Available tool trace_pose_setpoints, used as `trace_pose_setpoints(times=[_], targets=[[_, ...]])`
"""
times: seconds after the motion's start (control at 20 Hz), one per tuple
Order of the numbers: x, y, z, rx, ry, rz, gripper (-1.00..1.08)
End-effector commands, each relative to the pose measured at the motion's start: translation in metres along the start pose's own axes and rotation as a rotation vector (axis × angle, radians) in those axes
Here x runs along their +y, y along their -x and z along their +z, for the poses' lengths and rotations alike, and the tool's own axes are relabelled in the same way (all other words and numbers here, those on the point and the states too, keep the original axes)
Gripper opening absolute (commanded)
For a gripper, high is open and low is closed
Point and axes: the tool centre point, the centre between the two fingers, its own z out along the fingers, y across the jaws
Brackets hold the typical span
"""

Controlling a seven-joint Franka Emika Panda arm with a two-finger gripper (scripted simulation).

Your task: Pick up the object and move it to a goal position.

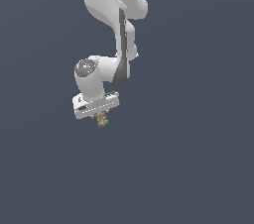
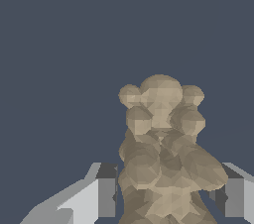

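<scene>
My gripper (image 1: 101, 117) is clamped on the object (image 1: 102, 120), the knobbly tan lump sitting right between my fingers (image 2: 106, 191), one pad on each side. Its long axis runs across my finger direction, so much of it sticks out to one side of the fingers, pointing down in the exterior view. Nothing under it: it hangs off the surface, just below my palm. No goal marker shows in either view, so I can't tell which way the carry goes. Judging by this, grasp done, transport left.
</scene>
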Motion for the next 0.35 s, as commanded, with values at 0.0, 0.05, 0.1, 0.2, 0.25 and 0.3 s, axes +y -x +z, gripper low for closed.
trace_pose_setpoints(times=[0.0,0.05,0.1,0.2,0.25,0.3], targets=[[0.0114,0.0004,-0.0004,0.000,0.000,-0.002,-1.00],[0.0144,0.0005,-0.0005,0.000,0.000,-0.002,-1.00],[0.0167,0.0005,-0.0006,0.000,0.000,-0.002,-1.00],[0.0192,0.0002,-0.0007,0.000,0.000,-0.002,-1.00],[0.0196,0.0000,-0.0007,0.000,0.000,-0.002,-1.00],[0.0196,-0.0001,-0.0007,0.000,0.000,-0.002,-1.00]])
